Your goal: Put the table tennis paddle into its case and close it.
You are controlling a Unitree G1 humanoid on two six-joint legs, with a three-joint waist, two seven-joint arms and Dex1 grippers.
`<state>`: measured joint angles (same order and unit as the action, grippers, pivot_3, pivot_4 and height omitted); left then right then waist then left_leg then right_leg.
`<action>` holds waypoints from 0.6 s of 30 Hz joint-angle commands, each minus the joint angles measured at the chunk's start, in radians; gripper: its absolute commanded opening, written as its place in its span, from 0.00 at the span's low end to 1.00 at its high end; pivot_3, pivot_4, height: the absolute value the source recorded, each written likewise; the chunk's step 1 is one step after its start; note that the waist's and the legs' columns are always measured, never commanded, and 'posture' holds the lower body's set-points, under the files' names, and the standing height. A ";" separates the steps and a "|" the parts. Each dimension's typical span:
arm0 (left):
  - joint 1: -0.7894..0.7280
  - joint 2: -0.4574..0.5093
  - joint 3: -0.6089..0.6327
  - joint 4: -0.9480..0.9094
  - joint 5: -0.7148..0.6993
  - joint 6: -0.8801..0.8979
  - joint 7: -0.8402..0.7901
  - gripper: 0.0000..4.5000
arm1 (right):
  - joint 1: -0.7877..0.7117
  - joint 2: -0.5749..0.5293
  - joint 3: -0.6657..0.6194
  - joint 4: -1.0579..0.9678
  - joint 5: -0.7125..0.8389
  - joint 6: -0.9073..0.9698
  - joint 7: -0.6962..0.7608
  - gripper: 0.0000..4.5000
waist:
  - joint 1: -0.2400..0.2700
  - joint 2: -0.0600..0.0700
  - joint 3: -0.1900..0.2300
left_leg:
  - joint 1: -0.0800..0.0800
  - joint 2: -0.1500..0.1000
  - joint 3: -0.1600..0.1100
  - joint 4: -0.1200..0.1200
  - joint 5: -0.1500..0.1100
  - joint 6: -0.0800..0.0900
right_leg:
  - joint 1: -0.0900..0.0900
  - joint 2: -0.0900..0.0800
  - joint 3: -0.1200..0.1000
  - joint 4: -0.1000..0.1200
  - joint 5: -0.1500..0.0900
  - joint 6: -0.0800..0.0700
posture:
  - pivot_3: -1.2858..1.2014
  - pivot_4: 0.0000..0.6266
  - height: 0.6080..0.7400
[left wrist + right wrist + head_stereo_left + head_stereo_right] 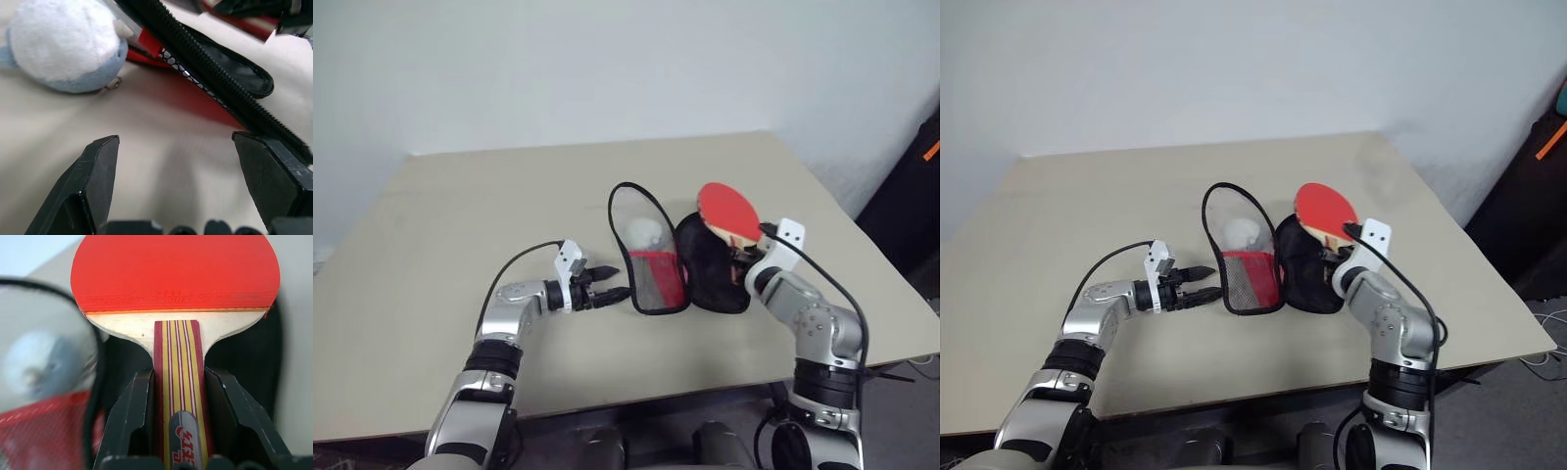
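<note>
The case (651,257) lies unzipped and spread open on the table: a clear half with black edging to the left, a black-lined half (713,269) to the right. The table tennis paddle (726,210), red-faced, hangs tilted over the black half. My right gripper (178,421) is shut on its striped wooden handle (178,362). My left gripper (607,282) rests low just left of the clear half, open, with nothing between its fingers (93,186). The case's zip edge (215,73) runs close past them.
A small white-and-blue plush toy (63,49) shows through the clear half (644,233). The beige table (460,215) has bare room to the left and behind the case. A dark object with an orange mark (918,186) stands off the table's right side.
</note>
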<state>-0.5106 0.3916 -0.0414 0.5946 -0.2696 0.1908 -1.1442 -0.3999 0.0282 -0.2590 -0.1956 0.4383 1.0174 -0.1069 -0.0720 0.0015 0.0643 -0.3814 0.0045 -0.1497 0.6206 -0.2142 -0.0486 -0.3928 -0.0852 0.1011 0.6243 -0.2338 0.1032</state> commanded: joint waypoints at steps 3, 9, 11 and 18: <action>-0.037 -0.003 0.002 0.003 0.005 -0.025 -0.007 0.87 | 0.019 0.010 0.012 -0.004 -0.040 -0.043 -0.030 0.26 | -0.001 0.000 0.000 | 0.000 0.000 0.000 0.000 0.000 0.000 | 0.000 0.000 0.000 0.000 0.000 0.000 | 0.52 0.00 1.00; -0.039 -0.007 0.001 0.015 0.010 -0.036 -0.010 0.87 | 0.057 -0.005 0.008 -0.015 -0.062 -0.049 -0.031 0.26 | 0.000 0.000 0.000 | 0.001 0.000 0.000 0.000 0.000 0.000 | 0.000 0.000 0.000 0.000 0.000 0.000 | 0.52 0.00 1.00; -0.044 -0.010 0.001 0.024 0.013 -0.042 -0.009 0.87 | 0.069 -0.009 0.009 -0.011 -0.063 -0.051 -0.032 0.26 | 0.000 0.000 0.000 | 0.001 0.000 0.000 0.000 0.000 0.000 | 0.001 0.000 0.000 0.000 0.000 0.000 | 0.52 0.00 1.00; -0.051 -0.018 0.001 0.036 0.013 -0.054 -0.013 0.87 | 0.089 -0.010 0.042 0.019 -0.078 -0.069 -0.037 0.26 | 0.001 0.000 0.000 | 0.001 0.000 -0.001 0.000 0.000 0.000 | 0.001 0.000 -0.001 0.000 0.000 0.000 | 0.52 0.00 1.00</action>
<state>-0.5234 0.3749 -0.0523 0.6386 -0.2510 0.1576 -1.1487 -0.3211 0.0256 -0.2032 -0.1744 0.3814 0.9542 -0.1275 -0.0714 0.0013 0.0638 -0.3808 0.0044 -0.1503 0.6204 -0.2141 -0.0487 -0.3919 -0.0852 0.1004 0.6242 -0.2339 0.1031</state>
